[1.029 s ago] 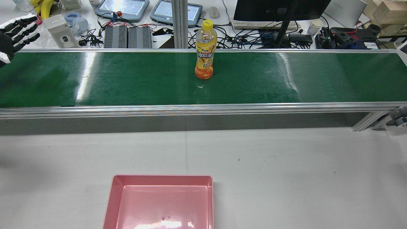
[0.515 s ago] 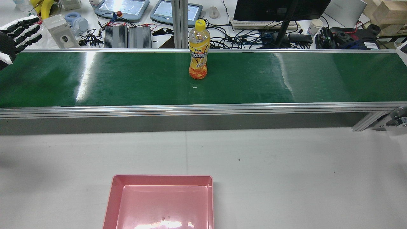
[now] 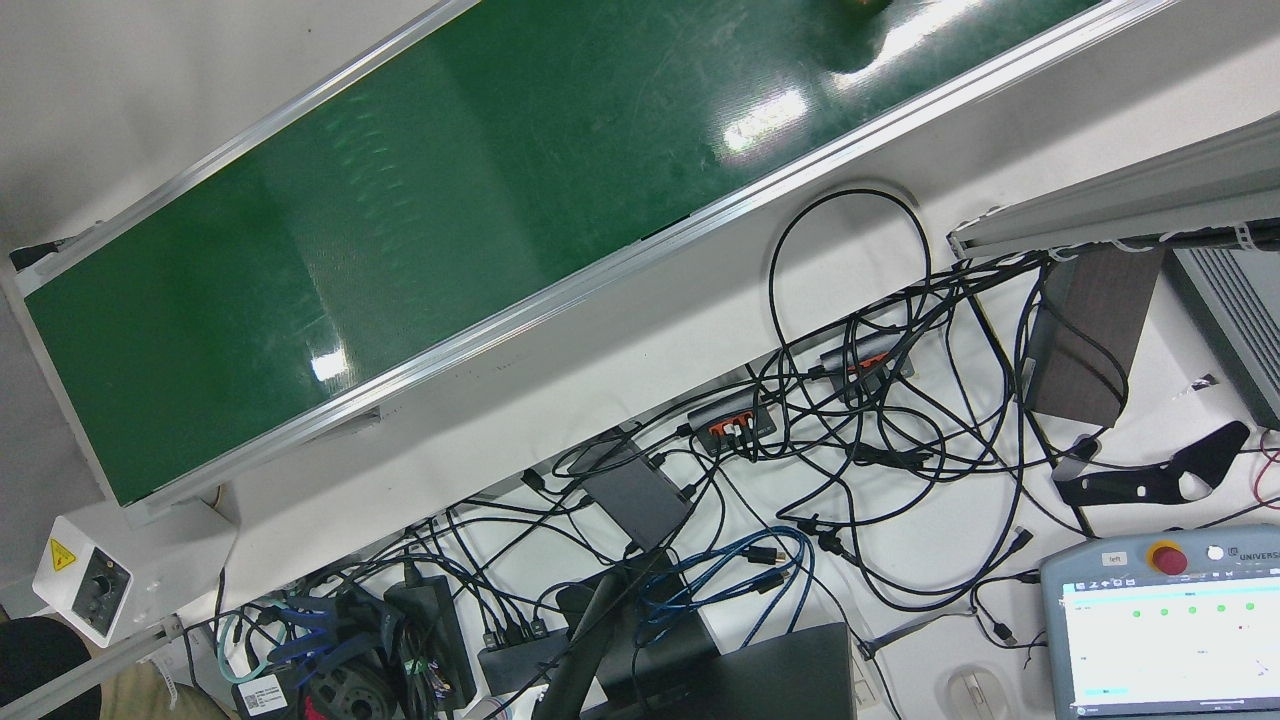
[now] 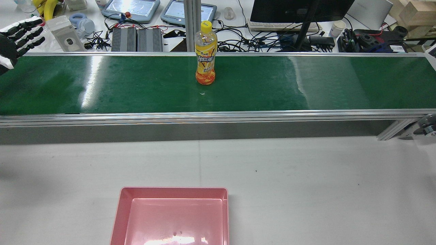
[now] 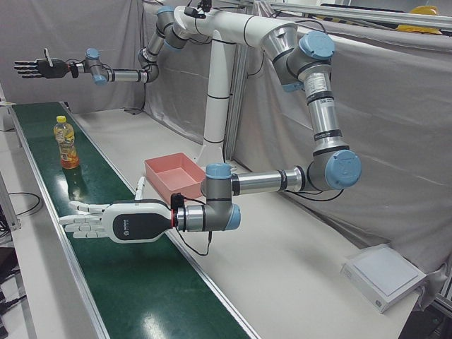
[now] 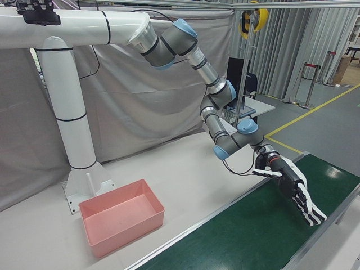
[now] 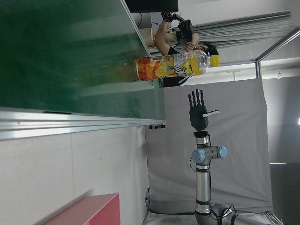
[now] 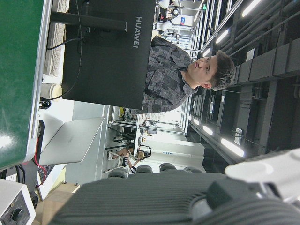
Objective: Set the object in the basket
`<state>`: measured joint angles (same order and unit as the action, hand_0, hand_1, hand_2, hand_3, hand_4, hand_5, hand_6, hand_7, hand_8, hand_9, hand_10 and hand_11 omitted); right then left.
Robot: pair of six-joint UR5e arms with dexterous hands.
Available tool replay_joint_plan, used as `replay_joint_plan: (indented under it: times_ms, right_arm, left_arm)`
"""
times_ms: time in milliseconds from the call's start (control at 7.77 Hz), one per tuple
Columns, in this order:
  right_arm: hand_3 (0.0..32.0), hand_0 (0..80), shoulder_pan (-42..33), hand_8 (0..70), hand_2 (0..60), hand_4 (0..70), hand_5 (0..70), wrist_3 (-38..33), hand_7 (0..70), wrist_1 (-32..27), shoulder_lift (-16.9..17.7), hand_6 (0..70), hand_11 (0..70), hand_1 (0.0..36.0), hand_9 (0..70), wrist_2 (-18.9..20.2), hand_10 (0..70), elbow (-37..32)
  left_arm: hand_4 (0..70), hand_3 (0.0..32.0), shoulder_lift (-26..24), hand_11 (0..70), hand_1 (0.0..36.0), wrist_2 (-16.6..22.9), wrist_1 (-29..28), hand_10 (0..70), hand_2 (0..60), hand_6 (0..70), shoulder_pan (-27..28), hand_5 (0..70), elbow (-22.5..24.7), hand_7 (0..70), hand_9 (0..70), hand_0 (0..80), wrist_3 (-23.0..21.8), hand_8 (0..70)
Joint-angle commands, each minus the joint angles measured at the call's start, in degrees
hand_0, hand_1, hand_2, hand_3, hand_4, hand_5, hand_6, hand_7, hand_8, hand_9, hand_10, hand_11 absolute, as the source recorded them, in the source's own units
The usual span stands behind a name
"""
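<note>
Looks like a robotics lab or test cell: green conveyor belt (image 4: pixel 136 85), grey curtains (image 5: pixel 395 141) behind the arms, teach pendants (image 4: pixel 131 8) and cable tangles (image 3: pixel 850 440) everywhere.

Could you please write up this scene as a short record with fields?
object: orange drink bottle with yellow cap, upright
object location: on the green conveyor belt, untouched
target: pink basket, nothing in it, on the white table beside the belt
black robot hand: open, raised at one end of the belt, holding nothing
white robot hand: open, flat above the belt, fingers pointing across it, apart from the bottle
task state: bottle not yet grasped
</note>
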<state>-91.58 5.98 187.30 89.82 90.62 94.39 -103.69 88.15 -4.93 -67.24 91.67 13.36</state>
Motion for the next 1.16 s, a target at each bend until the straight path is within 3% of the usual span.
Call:
replay_joint_plan:
  times_ms: [0, 515, 772, 1029]
  right_arm:
    - [0.0, 0.0, 0.00, 0.0, 0.0, 0.0, 0.0, 0.00, 0.0, 0.00, 0.00, 0.0, 0.0, 0.0, 0.0, 0.00, 0.0, 0.00]
    - [0.0, 0.0, 0.00, 0.0, 0.0, 0.0, 0.0, -0.09, 0.0, 0.00, 0.00, 0.0, 0.0, 0.0, 0.0, 0.00, 0.0, 0.09]
    - [0.0, 0.0, 0.00, 0.0, 0.0, 0.0, 0.0, -0.09, 0.0, 0.00, 0.00, 0.0, 0.0, 0.0, 0.0, 0.00, 0.0, 0.09]
    - [0.0, 0.0, -0.09, 0.0, 0.0, 0.0, 0.0, -0.09, 0.0, 0.00, 0.00, 0.0, 0.0, 0.0, 0.0, 0.00, 0.0, 0.27]
  left_arm:
    - [10.7, 0.2, -0.02, 7.1, 2.5, 0.00, 0.01, 4.1, 0.0, 0.0, 0.00, 15.2, 0.00, 0.0, 3.3, 55.6, 0.00, 3.3]
    - [10.6, 0.4, -1.42, 7.8, 3.0, 0.00, 0.80, 4.4, 0.0, 0.0, 1.31, 14.4, 0.00, 0.0, 2.1, 56.3, 0.00, 2.4]
    - [9.7, 1.6, -5.27, 8.8, 3.2, -0.26, 3.25, 5.1, 0.0, 0.0, 5.86, 13.6, -0.26, 0.0, 0.9, 57.2, 0.35, 1.5]
    - [9.2, 2.4, -7.31, 9.2, 4.6, -2.45, 3.35, 5.3, 0.0, 0.0, 6.77, 12.6, 0.00, 0.0, 2.1, 57.3, 0.87, 2.3]
